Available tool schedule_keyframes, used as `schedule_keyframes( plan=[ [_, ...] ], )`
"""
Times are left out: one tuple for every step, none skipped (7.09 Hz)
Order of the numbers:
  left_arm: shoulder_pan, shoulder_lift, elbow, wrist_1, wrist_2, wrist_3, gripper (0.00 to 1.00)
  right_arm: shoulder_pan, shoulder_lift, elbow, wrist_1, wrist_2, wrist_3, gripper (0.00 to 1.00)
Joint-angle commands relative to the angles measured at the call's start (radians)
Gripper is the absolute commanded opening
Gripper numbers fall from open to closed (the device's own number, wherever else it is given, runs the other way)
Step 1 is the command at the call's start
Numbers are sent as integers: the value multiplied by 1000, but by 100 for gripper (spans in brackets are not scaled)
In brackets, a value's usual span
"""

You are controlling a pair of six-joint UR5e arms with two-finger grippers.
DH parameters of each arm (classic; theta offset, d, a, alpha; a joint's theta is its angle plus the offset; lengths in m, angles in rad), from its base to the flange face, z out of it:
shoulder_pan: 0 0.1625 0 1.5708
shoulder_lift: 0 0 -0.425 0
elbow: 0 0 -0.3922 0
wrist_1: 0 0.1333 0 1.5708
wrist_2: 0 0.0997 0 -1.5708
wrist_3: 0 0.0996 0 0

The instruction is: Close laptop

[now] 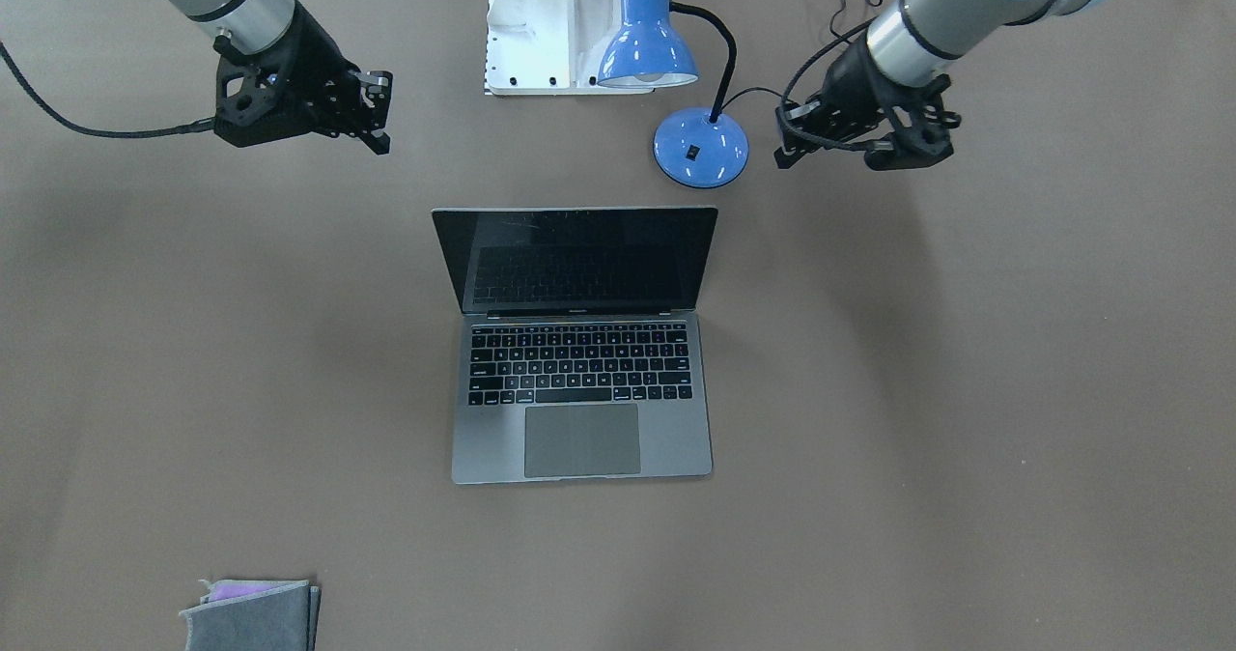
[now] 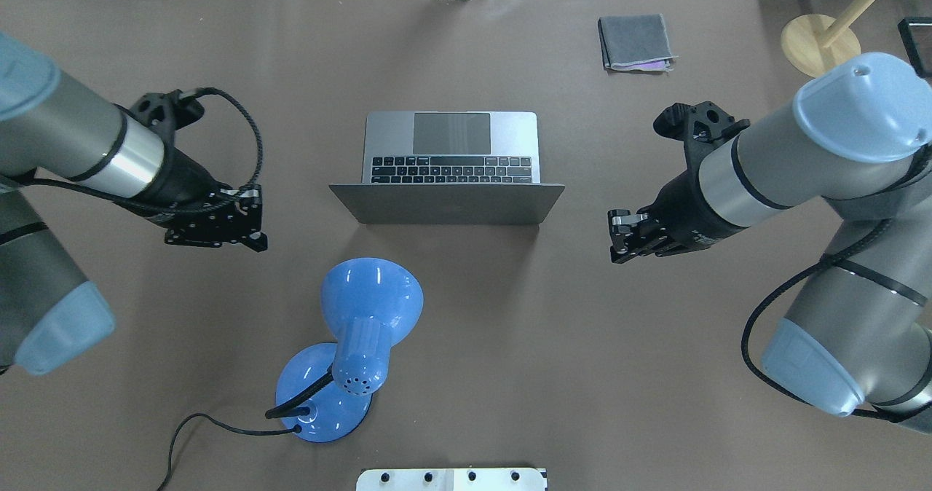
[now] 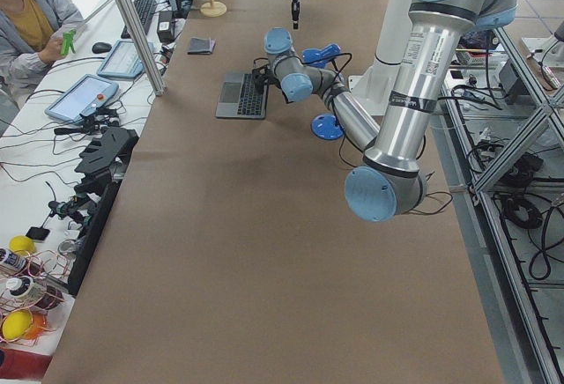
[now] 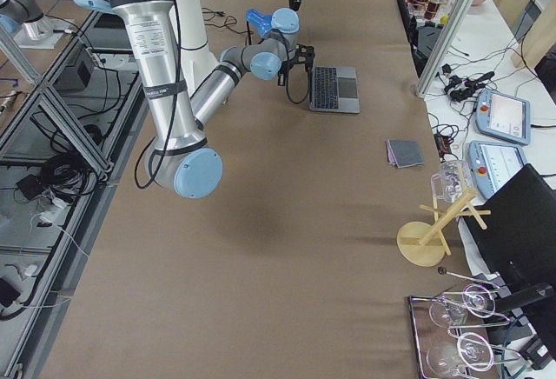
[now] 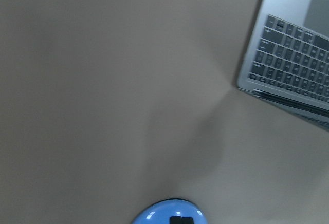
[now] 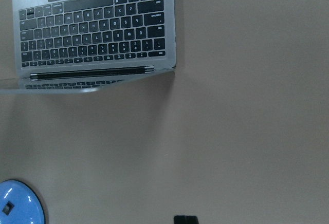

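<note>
Standing open: laptop (image 1: pixel 579 438) | blue lamp (image 1: pixel 701 147) behind its screen | left end effector (image 2: pixel 258 219), right end effector (image 2: pixel 616 237): both shut

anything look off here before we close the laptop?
Nothing stands out. The laptop sits open and square, lid upright, no visible damage. The blue lamp stands upright on the robot's side of it, apart from the lid; the folded cloth lies well away. The left gripper and right gripper touch nothing.
</note>
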Motion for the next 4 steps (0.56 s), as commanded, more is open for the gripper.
schedule_keyframes(
  plan=[
    [61, -69, 32, 0, 84, -29, 0, -36, 56, -26, -2, -41, 50, 0],
    [73, -92, 37, 0, 108, -29, 0, -38, 58, -29, -2, -43, 53, 0],
    [78, -101, 37, -6, 139, -27, 0, -38, 59, -29, 3, -51, 63, 0],
    [111, -121, 29, -9, 229, -23, 0, -41, 64, -29, 3, -83, 70, 0]
  ],
)
